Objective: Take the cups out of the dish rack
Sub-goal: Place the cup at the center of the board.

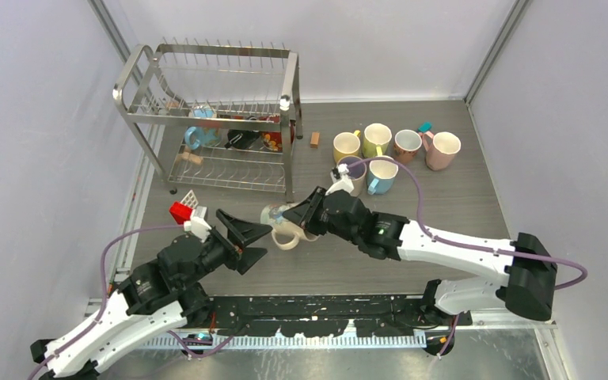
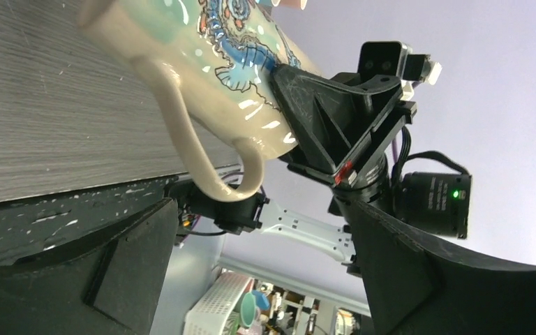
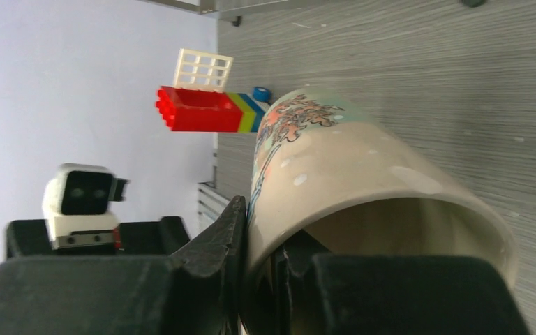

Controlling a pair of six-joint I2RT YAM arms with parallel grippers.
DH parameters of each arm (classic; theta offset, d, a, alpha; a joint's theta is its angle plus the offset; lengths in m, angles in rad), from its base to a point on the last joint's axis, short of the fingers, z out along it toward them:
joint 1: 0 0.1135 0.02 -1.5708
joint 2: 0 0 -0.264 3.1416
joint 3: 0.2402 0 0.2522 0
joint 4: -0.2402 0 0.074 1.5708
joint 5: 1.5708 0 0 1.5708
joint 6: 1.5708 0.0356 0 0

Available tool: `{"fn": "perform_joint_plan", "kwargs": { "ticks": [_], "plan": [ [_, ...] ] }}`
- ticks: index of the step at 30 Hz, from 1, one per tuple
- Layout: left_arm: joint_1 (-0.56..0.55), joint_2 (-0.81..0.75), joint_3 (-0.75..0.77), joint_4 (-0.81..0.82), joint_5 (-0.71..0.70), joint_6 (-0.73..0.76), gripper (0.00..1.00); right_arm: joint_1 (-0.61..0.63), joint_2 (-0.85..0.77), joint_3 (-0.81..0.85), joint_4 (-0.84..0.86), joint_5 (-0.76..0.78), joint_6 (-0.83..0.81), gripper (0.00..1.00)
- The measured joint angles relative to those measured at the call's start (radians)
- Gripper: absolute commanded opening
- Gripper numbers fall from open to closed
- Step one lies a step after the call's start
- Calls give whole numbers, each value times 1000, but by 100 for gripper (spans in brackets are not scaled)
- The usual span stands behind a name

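The beige cup (image 1: 283, 224) is held sideways, mouth rightward, rim clamped by the right tool (image 1: 307, 212); the left tool (image 1: 248, 237) is spread. A blue cup (image 1: 199, 136) is seen in the dish rack (image 1: 136, 79).

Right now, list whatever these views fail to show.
- Top view: dish rack wires break up what is inside; the count is unclear.
- Left wrist: beige mug partly cut off by the top edge.
- Right wrist: right tool blocks the mug's near rim; handle not visible.
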Motion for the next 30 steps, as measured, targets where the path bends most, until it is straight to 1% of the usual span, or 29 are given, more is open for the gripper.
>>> {"fn": "perform_joint_plan", "kwargs": {
  "ticks": [1, 8, 12, 15, 20, 22, 24, 26, 28, 30],
  "plan": [
    [0, -10, 12, -21, 2, 14, 99, 0, -10, 14, -45, 4, -9, 1],
    [0, -108, 62, -191, 0, 112, 100, 0, -105, 145, -450, 36, -69, 1],
    [0, -111, 95, -254, -4, 170, 100, 0, -164, 233, -690, 63, -90, 1],
    [0, -63, 148, -291, -1, 240, 100, 0, -218, 279, -845, 100, -91, 1],
    [0, 96, 269, -306, 6, 372, 100, -1, -294, 341, -1111, 193, -85, 1],
    [0, 145, 301, -306, 9, 419, 100, -13, -301, 353, -1186, 222, -85, 1],
    [0, 185, 325, -306, 11, 460, 100, -38, -300, 355, -1239, 237, -87, 1],
    [0, 227, 348, -306, 17, 506, 100, -97, -293, 355, -1279, 227, -97, 1],
    [0, 271, 367, -306, 28, 544, 100, -190, -284, 355, -1297, 209, -125, 1],
    [0, 312, 387, -306, 32, 586, 100, -308, -272, 355, -1302, 185, -167, 1]
  ]
}}
